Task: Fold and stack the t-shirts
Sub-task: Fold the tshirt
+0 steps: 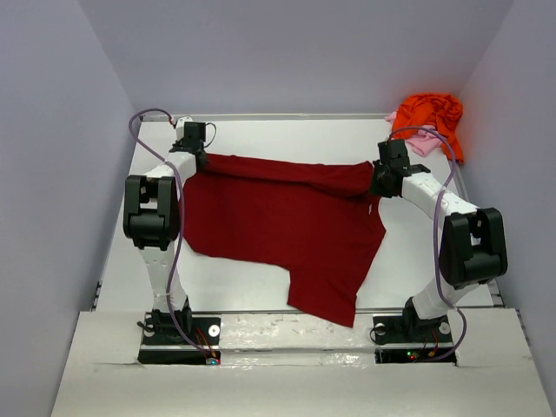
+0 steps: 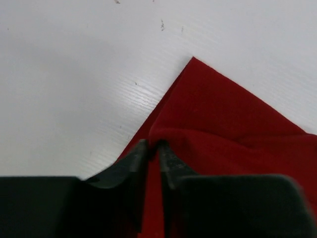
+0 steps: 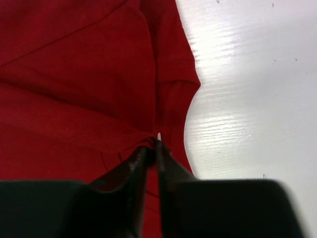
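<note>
The dark red t-shirt (image 1: 278, 230) lies stretched between both grippers on the white table, its lower part trailing toward the near edge. My left gripper (image 1: 196, 156) is shut on its far left corner; in the left wrist view the gripper (image 2: 153, 146) pinches a fold of the red cloth (image 2: 223, 124). My right gripper (image 1: 379, 178) is shut on its far right corner; in the right wrist view the gripper (image 3: 152, 146) clamps bunched red cloth (image 3: 74, 74). The orange t-shirt (image 1: 430, 117) lies crumpled at the far right corner, with the pale pink t-shirt (image 1: 420, 139) partly under it.
The white table (image 1: 261, 130) is walled by grey panels at the left, back and right. A raised lip runs along its near edge between the arm bases. Purple cables loop along both arms.
</note>
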`<action>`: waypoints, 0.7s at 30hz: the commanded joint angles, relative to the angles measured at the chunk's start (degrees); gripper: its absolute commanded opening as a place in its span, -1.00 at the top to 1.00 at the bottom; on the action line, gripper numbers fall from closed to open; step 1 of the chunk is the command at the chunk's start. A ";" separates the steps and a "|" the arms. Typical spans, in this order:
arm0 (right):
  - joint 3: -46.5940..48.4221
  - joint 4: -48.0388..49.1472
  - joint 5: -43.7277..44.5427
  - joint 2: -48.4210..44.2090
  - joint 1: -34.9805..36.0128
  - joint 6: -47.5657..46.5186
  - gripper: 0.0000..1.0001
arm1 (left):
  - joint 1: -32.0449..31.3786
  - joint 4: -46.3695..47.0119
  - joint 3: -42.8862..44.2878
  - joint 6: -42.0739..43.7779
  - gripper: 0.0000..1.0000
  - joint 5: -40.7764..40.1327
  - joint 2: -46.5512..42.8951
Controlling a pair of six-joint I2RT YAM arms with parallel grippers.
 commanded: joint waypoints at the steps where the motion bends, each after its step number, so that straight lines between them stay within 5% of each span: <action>1: 0.75 -1.52 1.60 -2.83 0.33 0.41 0.36 | 2.33 -6.81 4.02 -3.71 0.34 -2.54 0.03; 2: 0.49 -1.70 2.65 -3.70 0.33 0.50 0.17 | 2.77 -6.90 3.85 -3.89 0.00 -3.15 -1.19; 7: 1.36 -3.10 3.27 -4.50 0.33 0.24 -0.20 | 2.95 -5.32 2.79 -5.38 -0.55 -2.73 -6.12; 16: 3.11 -1.87 -1.12 -5.75 6.12 -1.69 -0.21 | 0.24 -4.44 1.13 -7.24 -0.64 10.53 -14.30; 21: 6.63 -1.35 -3.40 -1.17 8.93 -3.10 -0.20 | -8.99 -1.99 -3.01 -4.34 -0.64 6.16 -20.44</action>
